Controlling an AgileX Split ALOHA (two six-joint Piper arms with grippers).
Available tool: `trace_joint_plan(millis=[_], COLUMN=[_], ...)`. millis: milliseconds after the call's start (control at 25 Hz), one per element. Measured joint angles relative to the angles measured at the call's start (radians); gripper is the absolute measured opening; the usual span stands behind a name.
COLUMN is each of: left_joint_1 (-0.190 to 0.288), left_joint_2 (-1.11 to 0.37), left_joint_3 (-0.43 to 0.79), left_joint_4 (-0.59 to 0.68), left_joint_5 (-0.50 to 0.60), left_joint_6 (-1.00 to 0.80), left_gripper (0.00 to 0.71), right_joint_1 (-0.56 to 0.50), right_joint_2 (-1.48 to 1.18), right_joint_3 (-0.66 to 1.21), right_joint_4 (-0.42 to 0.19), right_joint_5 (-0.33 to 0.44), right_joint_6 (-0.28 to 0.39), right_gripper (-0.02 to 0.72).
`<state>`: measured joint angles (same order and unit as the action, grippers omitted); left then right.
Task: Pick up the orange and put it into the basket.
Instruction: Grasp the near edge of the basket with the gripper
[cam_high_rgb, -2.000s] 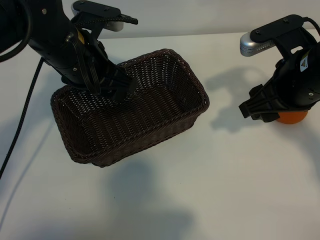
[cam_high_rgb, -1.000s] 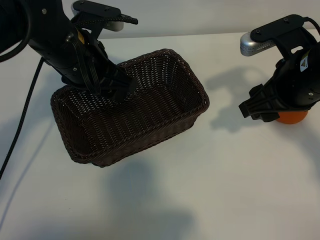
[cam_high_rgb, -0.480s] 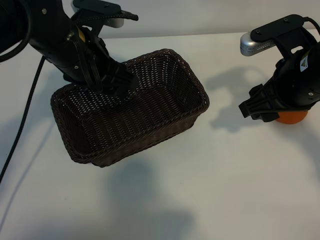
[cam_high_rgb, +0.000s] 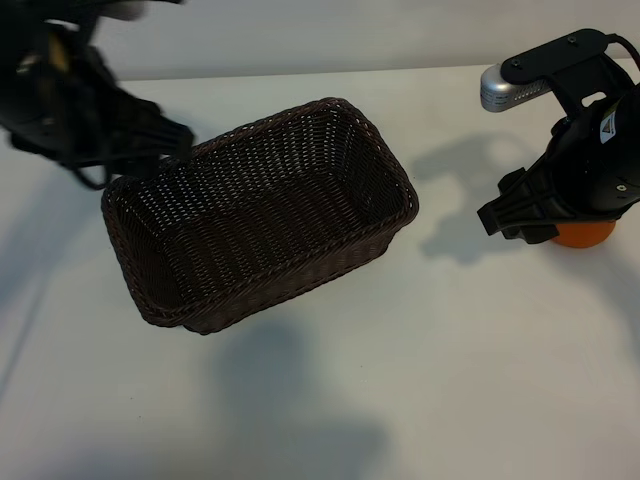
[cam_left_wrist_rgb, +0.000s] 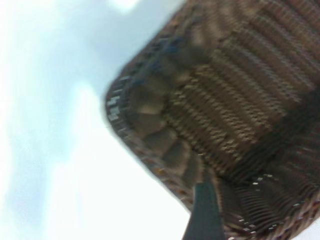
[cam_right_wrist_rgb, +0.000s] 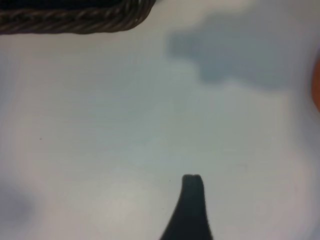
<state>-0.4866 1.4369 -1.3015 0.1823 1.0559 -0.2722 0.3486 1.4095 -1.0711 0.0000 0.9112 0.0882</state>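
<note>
The dark-brown woven basket stands left of the table's middle with nothing inside it. My left gripper is blurred, just outside the basket's far-left rim, open with nothing in it. In the left wrist view one dark finger shows against a corner of the basket. The orange rests on the table at the far right, mostly hidden under my right arm. My right gripper hangs well above the table near it, open and holding nothing. In the right wrist view one finger is over bare table, with a sliver of the orange at the frame edge.
The white table stretches bare in front of the basket and between the basket and the right arm. A strip of the basket's braided rim shows far off in the right wrist view. Arm shadows fall on the table.
My left arm has swung out of the basket from its far rim toward the left and back. The basket, the right arm and the orange have stayed put.
</note>
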Motion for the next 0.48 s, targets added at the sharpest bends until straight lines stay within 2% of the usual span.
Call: trace_joint_plan(millis=[160, 320, 480], left_joint_1=[0.031, 0.124, 0.195], left_joint_2=[-0.077, -0.095, -0.094], left_joint_3=[0.134, 0.295, 0.354], left_joint_4=[0.076, 0.078, 0.022], left_joint_5=[-0.025, -0.111, -0.214], left_joint_6=[-0.149, -0.245, -0.264], left_gripper=[0.557, 0.557, 0.557], right_joint_1=[0.000, 0.000, 0.000], right_joint_2=[0.000, 0.000, 0.000], right_joint_3=[0.000, 0.000, 0.000], right_joint_4=[0.000, 0.000, 0.000], right_joint_5=[-0.001, -0.001, -0.001], right_joint_6=[0.000, 0.000, 0.000], right_gripper=[0.595, 0.595, 0.595])
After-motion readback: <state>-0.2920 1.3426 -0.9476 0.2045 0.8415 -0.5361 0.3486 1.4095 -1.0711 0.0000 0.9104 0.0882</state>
